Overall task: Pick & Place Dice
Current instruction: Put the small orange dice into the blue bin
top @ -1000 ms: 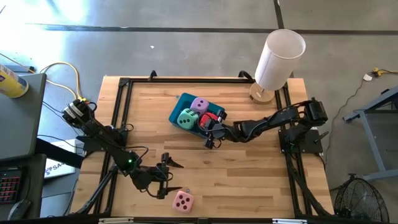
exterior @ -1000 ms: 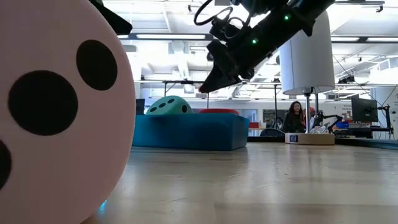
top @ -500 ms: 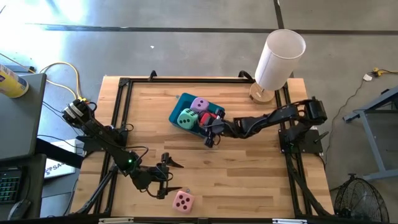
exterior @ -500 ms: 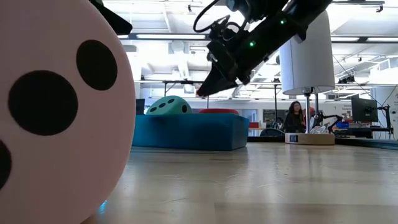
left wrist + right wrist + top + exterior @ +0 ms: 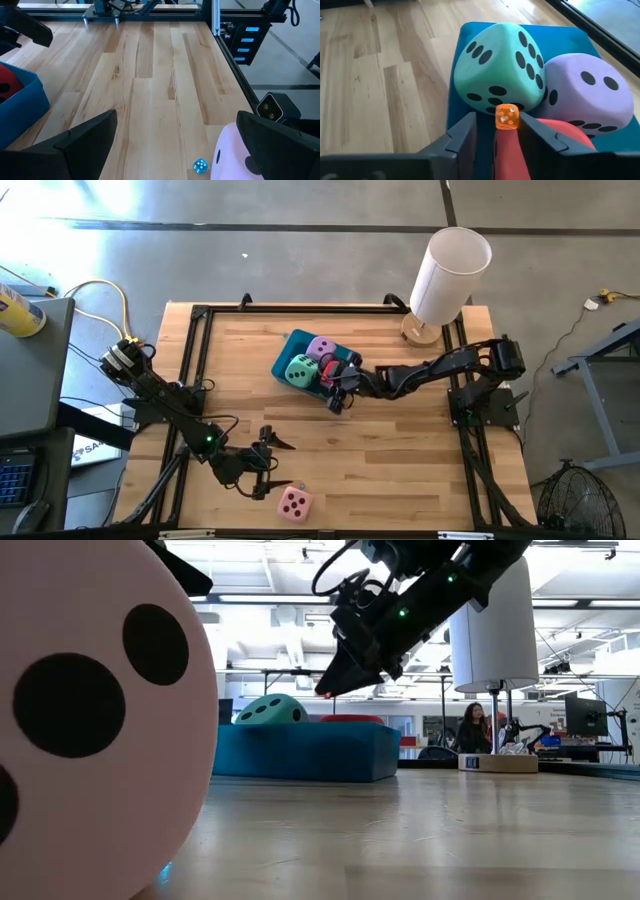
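A teal tray (image 5: 285,345) at the table's middle holds a mint green die (image 5: 497,67), a lilac die (image 5: 585,95) and a red die (image 5: 510,152). My right gripper (image 5: 497,125) hangs open over the tray's near right corner, above the red die. A tiny orange die (image 5: 507,118) shows between its fingertips. The pink die (image 5: 294,502) rests on the table near the front edge. My left gripper (image 5: 272,467) stands open just beyond it, holding nothing. A tiny blue die (image 5: 200,165) lies on the wood beside the pink die (image 5: 235,157). My right gripper comes at the tray slanting down from the table's right side. The tiny orange die sits close against one fingertip (image 5: 535,132), with a clear gap to the other fingertip (image 5: 465,132). Whether that finger touches the die, I cannot tell.
A white cylinder on a wooden base (image 5: 448,275) stands at the back right corner. Black frame rails (image 5: 300,308) run along the table's edges. Bare wood lies between the tray and the pink die. A person (image 5: 470,725) sits far off in the room.
My right gripper has swung slightly toward the table's left, a little farther over the tray, and has turned a little. The dice in the tray and the pink die have stayed where they were.
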You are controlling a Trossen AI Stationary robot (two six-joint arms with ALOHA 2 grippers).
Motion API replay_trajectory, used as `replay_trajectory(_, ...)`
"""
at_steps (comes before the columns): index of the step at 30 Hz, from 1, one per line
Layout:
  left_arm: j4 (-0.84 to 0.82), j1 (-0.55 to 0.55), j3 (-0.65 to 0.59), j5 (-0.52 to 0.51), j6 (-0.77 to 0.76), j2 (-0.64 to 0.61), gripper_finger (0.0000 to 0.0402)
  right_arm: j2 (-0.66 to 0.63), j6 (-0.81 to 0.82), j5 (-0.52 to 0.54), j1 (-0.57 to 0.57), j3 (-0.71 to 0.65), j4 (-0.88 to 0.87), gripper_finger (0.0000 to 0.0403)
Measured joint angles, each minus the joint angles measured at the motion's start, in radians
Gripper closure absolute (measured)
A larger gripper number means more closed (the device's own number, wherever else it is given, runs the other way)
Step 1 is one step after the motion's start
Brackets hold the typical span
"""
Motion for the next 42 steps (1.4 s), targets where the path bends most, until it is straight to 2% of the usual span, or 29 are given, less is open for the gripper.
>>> replay_trajectory(5,0.000,0.000,0.000,0.000,0.000,0.000,0.0002,0.000,0.000,-0.037,0.000,0.000,0.000,0.0241)
replay_trajectory(10,0.000,0.000,0.000,0.000,0.000,0.000,0.0002,-0.001,0.045,-0.122,-0.017,0.000,0.016,0.0228)
replay_trajectory(18,0.000,0.000,0.000,0.000,0.000,0.000,0.0002,-0.001,0.151,-0.127,-0.044,0.000,0.008,0.0214)
replay_trajectory(25,0.000,0.000,0.000,0.000,0.000,0.000,0.0002,-0.001,0.235,-0.181,-0.071,0.000,-0.020,0.0173)
replay_trajectory(35,0.000,0.000,0.000,0.000,0.000,0.000,0.0002,-0.001,0.223,-0.172,-0.072,0.000,-0.048,0.0104)
replay_trajectory(42,0.000,0.000,0.000,0.000,0.000,0.000,0.0002,-0.003,0.196,-0.085,-0.072,0.000,-0.113,0.0093)
